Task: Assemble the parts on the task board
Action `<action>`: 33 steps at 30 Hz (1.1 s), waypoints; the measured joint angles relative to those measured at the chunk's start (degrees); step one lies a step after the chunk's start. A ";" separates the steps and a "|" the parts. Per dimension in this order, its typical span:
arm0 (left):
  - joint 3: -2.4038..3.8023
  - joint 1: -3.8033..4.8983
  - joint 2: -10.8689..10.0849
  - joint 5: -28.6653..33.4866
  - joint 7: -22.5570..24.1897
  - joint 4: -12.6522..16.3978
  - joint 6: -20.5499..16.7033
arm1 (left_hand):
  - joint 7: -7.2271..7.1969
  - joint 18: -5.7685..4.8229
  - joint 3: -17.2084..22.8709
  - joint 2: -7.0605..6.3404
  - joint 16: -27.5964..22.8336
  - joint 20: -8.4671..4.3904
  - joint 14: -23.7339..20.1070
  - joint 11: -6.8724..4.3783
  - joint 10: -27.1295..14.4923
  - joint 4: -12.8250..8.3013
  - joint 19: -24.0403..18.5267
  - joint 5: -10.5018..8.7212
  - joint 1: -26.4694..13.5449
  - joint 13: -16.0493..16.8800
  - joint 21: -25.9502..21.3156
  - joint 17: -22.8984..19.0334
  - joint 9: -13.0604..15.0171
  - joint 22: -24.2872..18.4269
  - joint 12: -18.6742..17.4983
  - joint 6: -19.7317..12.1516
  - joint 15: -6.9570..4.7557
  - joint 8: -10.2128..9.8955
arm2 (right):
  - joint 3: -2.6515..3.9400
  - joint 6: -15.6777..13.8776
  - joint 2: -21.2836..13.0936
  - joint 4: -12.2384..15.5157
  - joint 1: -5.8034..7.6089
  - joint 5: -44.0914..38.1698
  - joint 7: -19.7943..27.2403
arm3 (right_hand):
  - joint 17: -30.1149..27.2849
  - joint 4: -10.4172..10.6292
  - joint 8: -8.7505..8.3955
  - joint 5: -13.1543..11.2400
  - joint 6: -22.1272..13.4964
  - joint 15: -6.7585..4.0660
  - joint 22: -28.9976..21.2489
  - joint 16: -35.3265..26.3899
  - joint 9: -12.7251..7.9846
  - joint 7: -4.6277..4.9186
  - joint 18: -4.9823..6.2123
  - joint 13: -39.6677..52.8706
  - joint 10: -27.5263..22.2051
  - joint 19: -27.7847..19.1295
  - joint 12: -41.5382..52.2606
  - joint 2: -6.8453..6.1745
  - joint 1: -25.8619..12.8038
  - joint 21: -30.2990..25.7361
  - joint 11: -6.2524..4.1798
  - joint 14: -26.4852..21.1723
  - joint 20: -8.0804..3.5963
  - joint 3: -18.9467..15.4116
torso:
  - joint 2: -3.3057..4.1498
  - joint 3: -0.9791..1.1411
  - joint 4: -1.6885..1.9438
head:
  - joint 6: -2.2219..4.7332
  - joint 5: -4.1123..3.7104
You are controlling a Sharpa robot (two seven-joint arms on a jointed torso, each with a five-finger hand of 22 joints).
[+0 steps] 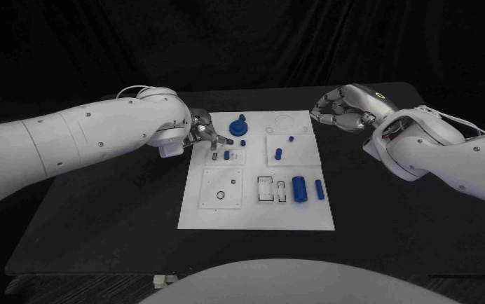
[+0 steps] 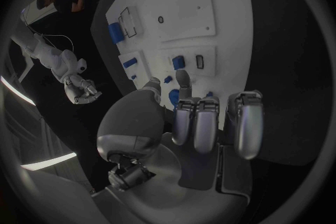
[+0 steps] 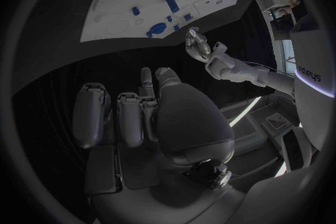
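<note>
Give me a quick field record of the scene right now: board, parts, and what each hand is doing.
board: white task board flat in the middle of the black table
parts: blue pieces on the board; a large cylinder and a slimmer peg lie at its near right, a round knob stands at the far end
left hand: left hand over the board's far left corner, fingertips down beside a small blue piece; grasp cannot be told
right hand: right hand off the board's far right corner, above the table, fingers curled, holding nothing
</note>
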 measured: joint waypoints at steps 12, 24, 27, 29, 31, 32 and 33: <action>0.00 2.94 -1.12 -0.01 1.81 -1.73 -3.87 | -1.27 0.00 0.12 0.45 0.00 -0.20 0.01 -0.88 0.01 -1.53 0.20 0.00 4.66 0.00 1.82 0.00 0.28 0.00 0.00 2.53 -0.62 -0.01 | 0.00 0.05 0.18 -0.29 -0.02 0.00 -0.02 | 0.00 0.00 0.00 0.00 0.00 0.00 -0.01 0.00 0.00 0.00 0.00 0.00 0.08 0.00 0.01 -0.01 -0.01 0.00 -0.08 0.00 0.00 0.00 | -0.04 0.01 0.01 | 0.00 -0.25; 0.01 2.54 3.33 -0.01 2.32 -11.14 -3.68 | -0.95 0.00 0.43 1.15 0.00 -0.40 0.01 -0.87 0.00 -1.85 0.40 0.32 5.96 0.00 1.54 0.00 -0.03 0.00 0.00 2.20 -0.61 -1.94 | 0.00 0.19 0.53 -0.61 -0.21 0.00 -0.02 | 0.00 0.16 0.00 0.00 0.00 0.01 -0.02 0.00 0.01 0.00 0.00 0.00 0.07 0.00 0.08 -0.02 -0.02 0.00 -0.07 -0.01 0.00 0.16 | 0.02 -0.01 0.01 | 0.00 -0.04; -0.01 1.88 4.26 -0.01 2.37 -13.27 -3.21 | -0.95 0.01 0.44 1.45 0.00 -0.40 0.01 -0.87 0.00 -2.17 0.40 0.32 6.26 0.00 1.54 0.00 -0.03 0.00 0.00 2.20 -0.61 -2.28 | 0.00 0.22 0.48 -0.56 -0.24 0.00 -0.02 | 0.00 0.16 0.00 0.00 0.00 0.01 -0.02 0.00 0.01 0.00 0.00 0.00 0.07 0.00 0.09 -0.02 -0.02 0.00 -0.07 -0.01 0.00 0.16 | 0.02 -0.01 0.01 | 0.00 -0.11; -0.02 1.45 4.77 -0.06 2.57 -14.48 -3.03 | -0.62 0.00 0.43 1.22 0.00 -0.40 0.01 -0.87 0.00 -2.16 0.40 0.32 6.49 0.00 1.45 0.00 -0.09 0.00 0.00 1.84 -0.61 -2.49 | -0.01 0.24 0.47 -0.55 -0.24 0.01 -0.02 | 0.00 0.16 0.00 0.00 0.00 0.01 -0.02 0.00 0.01 0.00 -0.01 0.00 0.07 0.00 0.09 -0.03 -0.03 0.00 -0.07 -0.01 0.00 0.16 | 0.03 -0.01 0.01 | 0.00 -0.01; -0.02 1.06 5.15 -0.34 2.91 -15.36 -2.99 | -0.42 0.00 0.42 1.22 0.00 -0.40 0.01 -0.86 0.00 -2.15 0.40 0.32 6.49 0.00 1.25 0.00 -0.58 0.00 0.00 1.02 -0.61 -3.86 | -0.01 0.25 0.47 -0.55 -0.25 0.01 -0.02 | 0.00 0.16 0.00 0.00 0.00 0.01 -0.02 0.00 0.01 0.00 0.00 0.00 0.07 0.00 0.10 -0.03 -0.03 0.00 -0.07 -0.01 0.00 0.16 | 0.05 -0.02 0.01 | 0.00 0.07; -0.02 0.81 5.35 -0.73 3.21 -15.85 -3.00 | -0.21 0.00 0.36 1.22 0.00 -0.40 0.01 -0.86 0.00 -2.09 0.40 0.32 6.49 0.00 1.25 0.00 -1.02 0.00 0.00 0.82 -0.61 -4.72 | -0.01 0.25 0.47 -0.55 -0.25 0.01 -0.03 | 0.00 0.16 0.00 0.00 0.00 0.01 -0.02 0.00 0.01 0.00 0.00 0.00 0.07 0.00 0.10 -0.03 -0.03 0.00 -0.07 -0.01 0.00 0.16 | 0.07 -0.02 0.01 | 0.00 0.08; -0.02 0.62 5.46 -1.13 3.45 -16.15 -3.04 | -0.12 0.00 0.08 1.22 0.00 -0.40 0.01 -0.86 0.00 -1.81 0.40 0.32 6.49 0.00 1.25 0.00 -1.40 0.00 0.00 0.73 -0.61 -5.49 | -0.01 0.26 0.47 -0.55 -0.25 0.01 -0.03 | 0.00 0.16 0.00 0.00 0.00 0.01 -0.02 0.00 0.01 0.00 0.00 0.00 0.07 0.00 0.12 -0.03 -0.03 0.00 -0.07 -0.01 0.00 0.16 | 0.09 -0.05 0.01 | 0.00 0.09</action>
